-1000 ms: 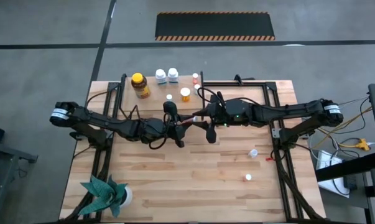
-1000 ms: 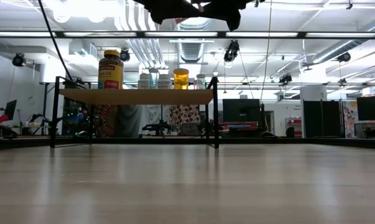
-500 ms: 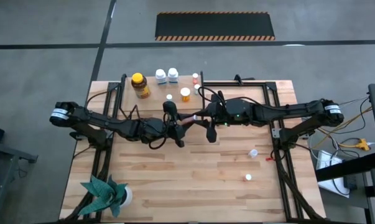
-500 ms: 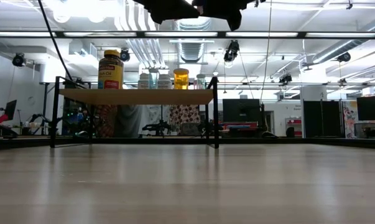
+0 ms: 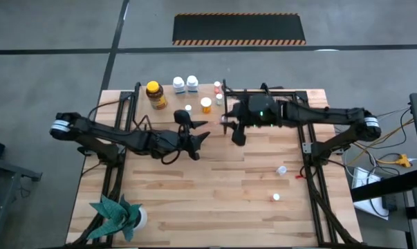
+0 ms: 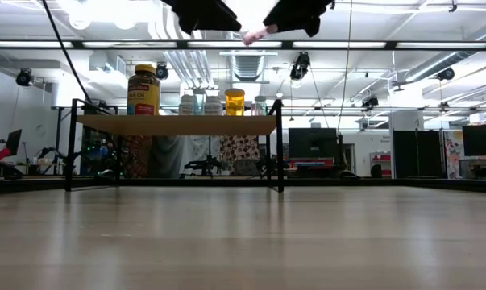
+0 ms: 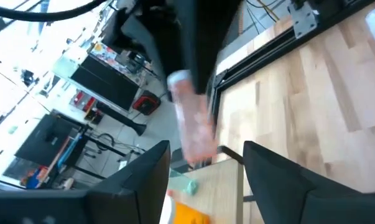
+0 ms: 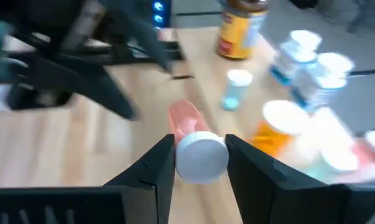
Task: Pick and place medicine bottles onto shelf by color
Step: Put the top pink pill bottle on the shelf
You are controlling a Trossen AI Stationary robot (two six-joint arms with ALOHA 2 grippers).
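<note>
Above the table's centre, our right gripper (image 8: 199, 163) pinches a small pink white-capped bottle (image 8: 195, 146), with the light-wood shelf (image 6: 176, 124) at twelve o'clock; our left gripper (image 5: 198, 140) hangs spread, empty.

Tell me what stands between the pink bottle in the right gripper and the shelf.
Nothing visible. The right gripper holds the pink bottle in the air just short of the shelf. The left gripper has let go and stands open, away from the shelf.
</note>
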